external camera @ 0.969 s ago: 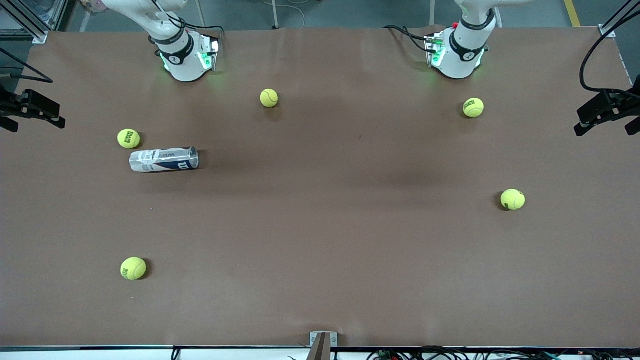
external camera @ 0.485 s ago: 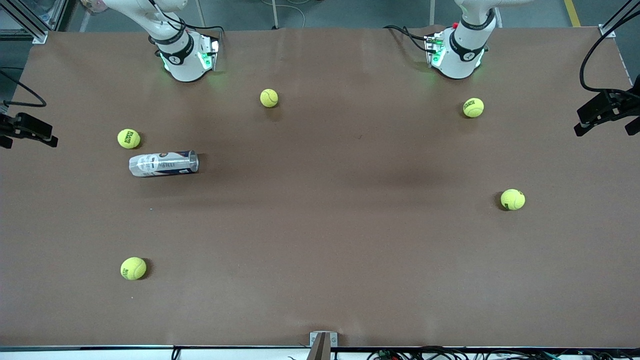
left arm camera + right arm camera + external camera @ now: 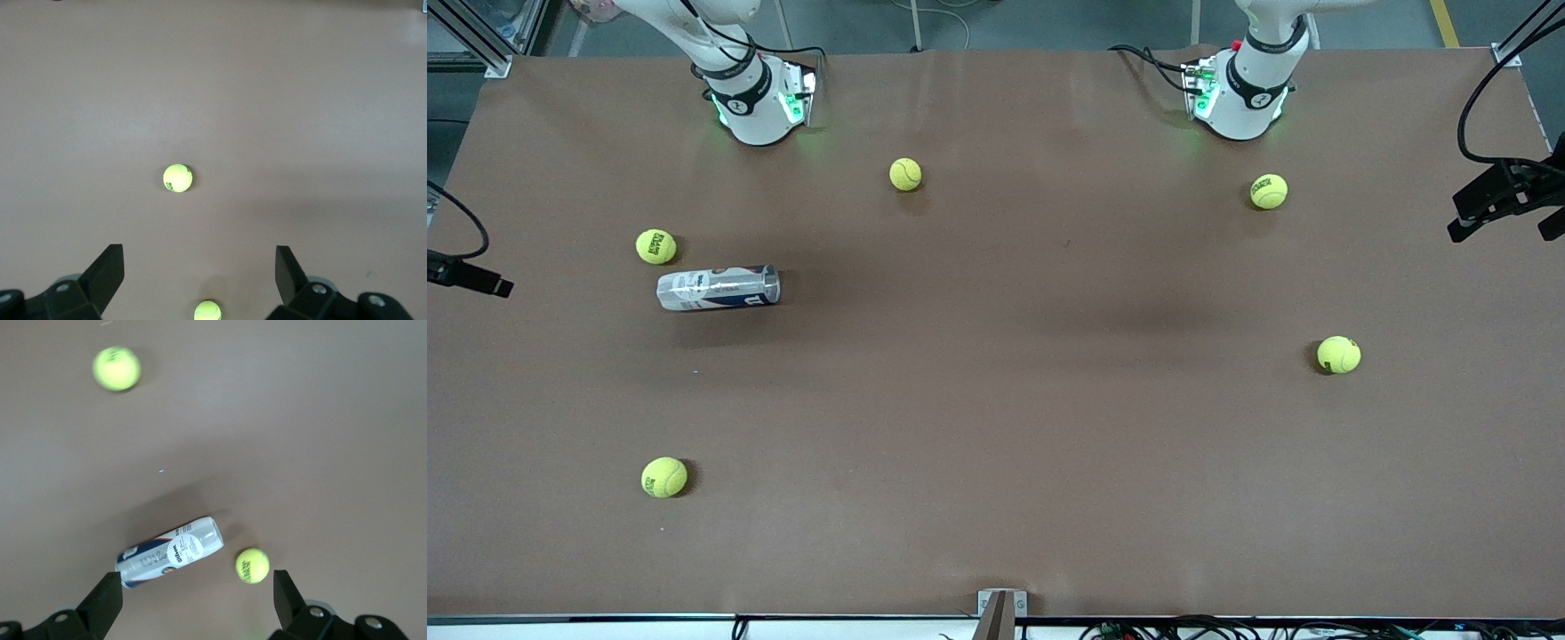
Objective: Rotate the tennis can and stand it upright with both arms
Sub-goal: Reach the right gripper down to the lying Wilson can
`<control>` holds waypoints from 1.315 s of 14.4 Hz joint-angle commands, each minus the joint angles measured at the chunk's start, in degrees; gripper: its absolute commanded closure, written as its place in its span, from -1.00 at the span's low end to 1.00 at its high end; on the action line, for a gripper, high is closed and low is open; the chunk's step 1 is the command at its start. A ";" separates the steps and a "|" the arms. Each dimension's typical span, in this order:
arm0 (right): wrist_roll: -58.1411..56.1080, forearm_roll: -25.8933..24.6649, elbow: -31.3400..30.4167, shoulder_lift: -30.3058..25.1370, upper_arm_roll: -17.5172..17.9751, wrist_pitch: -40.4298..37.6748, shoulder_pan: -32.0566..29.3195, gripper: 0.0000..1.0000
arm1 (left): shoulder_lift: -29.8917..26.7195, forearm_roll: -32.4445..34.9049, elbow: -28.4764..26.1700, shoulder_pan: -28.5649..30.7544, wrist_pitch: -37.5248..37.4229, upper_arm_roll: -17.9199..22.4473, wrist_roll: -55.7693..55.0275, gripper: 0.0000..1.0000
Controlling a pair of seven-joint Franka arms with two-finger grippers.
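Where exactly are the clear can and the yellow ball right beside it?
tennis can (image 3: 719, 287): front view, middle of its label, lying on its side.
tennis ball (image 3: 655, 246): front view, centre of the ball, just beside the can's end.

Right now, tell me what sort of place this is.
Probably a robotics lab test bench: two white arms bolted to a brown table, camera mounts at its edges, cables trailing, with a tennis can and scattered balls as props.
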 commanded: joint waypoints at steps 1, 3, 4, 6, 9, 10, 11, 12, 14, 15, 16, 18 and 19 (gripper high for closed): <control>16.73 -1.25 -2.39 -0.98 0.76 -0.15 -1.29 -1.00 | 0.35 -0.62 0.89 -0.15 0.07 0.07 0.13 -1.00; 27.96 -3.27 -5.02 -0.89 0.76 0.90 -1.30 -1.00 | 0.35 -0.62 0.89 -0.06 0.07 0.16 0.13 -1.00; 34.81 -3.54 -5.64 -0.10 0.84 0.91 -1.38 -1.00 | 0.35 -0.62 0.89 -0.06 0.07 0.16 0.13 -1.00; 47.12 -3.54 -8.35 0.61 0.93 0.47 -0.51 -1.00 | 0.35 -0.62 0.89 -0.15 0.07 0.16 0.13 -1.00; 58.59 -3.54 -14.42 1.13 1.11 3.43 1.51 -1.00 | 0.35 -0.62 0.89 -0.15 0.07 0.16 0.13 -1.00; 60.00 -3.20 -17.14 1.05 1.11 5.98 1.52 -1.00 | 0.35 -0.62 0.89 -0.06 0.07 0.16 0.13 -1.00; 62.45 -2.93 -20.12 1.05 1.19 8.53 1.69 -1.00 | 0.35 -0.62 0.89 -0.06 0.07 0.16 0.13 -1.00; 64.22 -2.84 -23.02 1.05 1.28 11.51 1.95 -1.00 | 0.35 -0.62 0.89 -0.15 0.07 0.16 0.13 -1.00; 67.12 -2.23 -28.21 0.87 1.37 16.62 2.40 -1.00 | 0.26 -0.62 0.89 -0.06 0.07 0.16 0.13 -1.00; 67.40 -0.66 -30.50 0.87 1.28 19.34 2.48 -1.00 | 0.35 -0.62 0.89 -0.15 0.07 0.16 0.13 -1.00; 67.49 0.40 -33.05 0.78 1.28 21.89 2.48 -1.00 | 0.35 -0.62 0.89 -0.15 0.07 0.16 0.13 -1.00; 68.71 0.59 -35.96 0.61 1.28 25.24 3.10 -1.00 | 0.35 -0.62 0.89 -0.15 0.07 0.16 0.13 -1.00; 69.15 0.59 -37.36 0.43 1.28 26.47 3.62 -1.00 | 0.35 -0.62 0.89 -0.15 0.07 0.16 0.13 -1.00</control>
